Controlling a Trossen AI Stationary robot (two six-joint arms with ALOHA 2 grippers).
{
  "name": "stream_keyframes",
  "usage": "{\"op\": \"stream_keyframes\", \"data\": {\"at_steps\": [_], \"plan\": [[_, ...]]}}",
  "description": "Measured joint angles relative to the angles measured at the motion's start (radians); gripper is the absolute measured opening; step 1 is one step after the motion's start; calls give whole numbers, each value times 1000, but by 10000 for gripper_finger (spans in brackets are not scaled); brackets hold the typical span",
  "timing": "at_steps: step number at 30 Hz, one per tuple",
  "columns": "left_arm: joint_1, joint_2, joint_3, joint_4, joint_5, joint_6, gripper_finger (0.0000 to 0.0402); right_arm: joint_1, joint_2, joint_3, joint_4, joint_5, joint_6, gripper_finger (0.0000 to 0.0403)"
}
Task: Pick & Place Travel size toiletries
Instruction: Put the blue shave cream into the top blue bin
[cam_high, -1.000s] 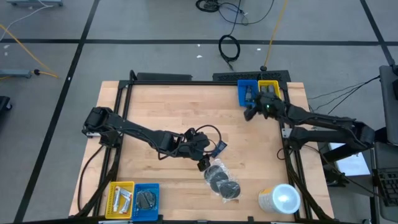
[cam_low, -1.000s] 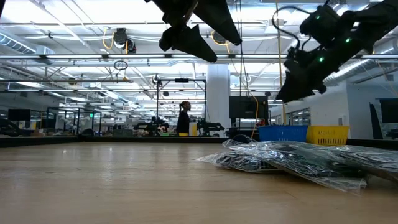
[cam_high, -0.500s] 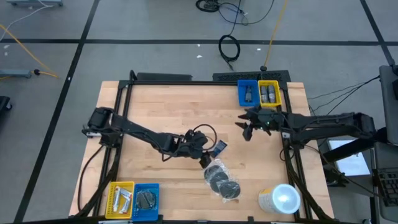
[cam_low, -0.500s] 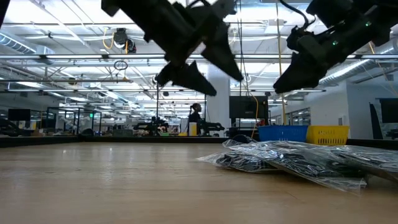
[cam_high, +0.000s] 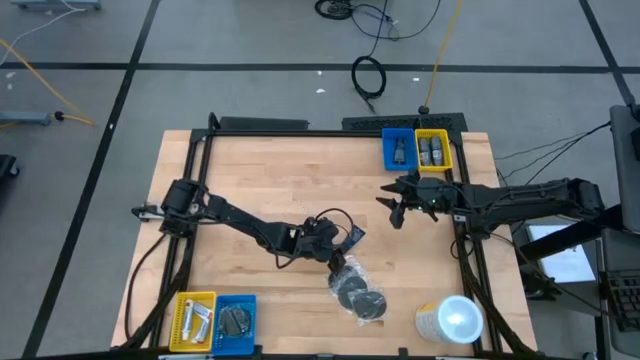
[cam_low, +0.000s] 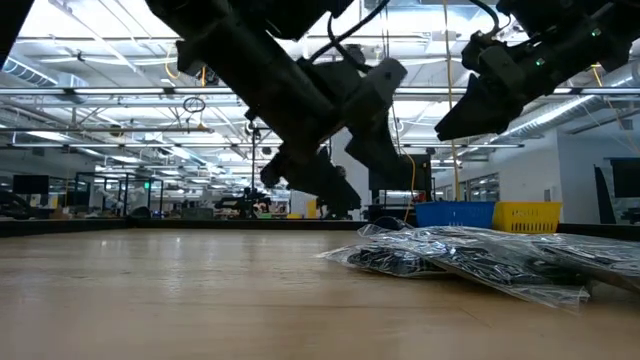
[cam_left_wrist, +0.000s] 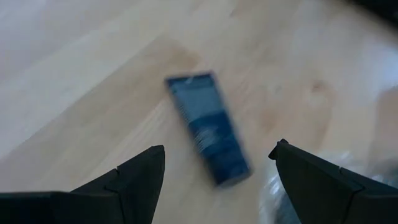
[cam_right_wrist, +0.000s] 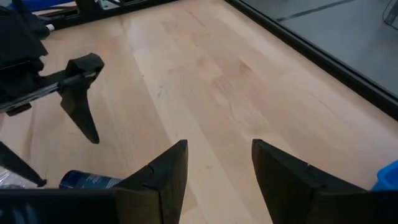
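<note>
Wooden table (cam_high: 260, 170): blue tube (cam_left_wrist: 208, 127) ahead of open left gripper (cam_left_wrist: 214, 171).

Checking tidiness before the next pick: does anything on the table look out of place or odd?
One small blue tube lies loose on the bare wood beside the clear-wrapped discs, outside any bin; the left end effector hangs open over it. Nothing looks spilled or damaged.

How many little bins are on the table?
4. A blue bin and a yellow bin sit side by side at the far edge; another yellow bin and blue bin sit at the near left corner. None seems hidden.
</note>
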Motion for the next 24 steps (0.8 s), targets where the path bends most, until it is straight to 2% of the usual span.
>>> {"op": "stream_keyframes", "data": {"at_steps": [4,9,16,24], "plan": [[0,18,-1,4,-34,-1,296,0,0,0,8,0,-2,170],[0,51,3,62,-32,-7,296,0,0,0,11,0,-2,170],[0,73,1,40,-45,-6,296,0,0,0,28,0,-7,170],[0,125,2,89,-43,0,296,0,1,0,28,0,-7,170]]}}
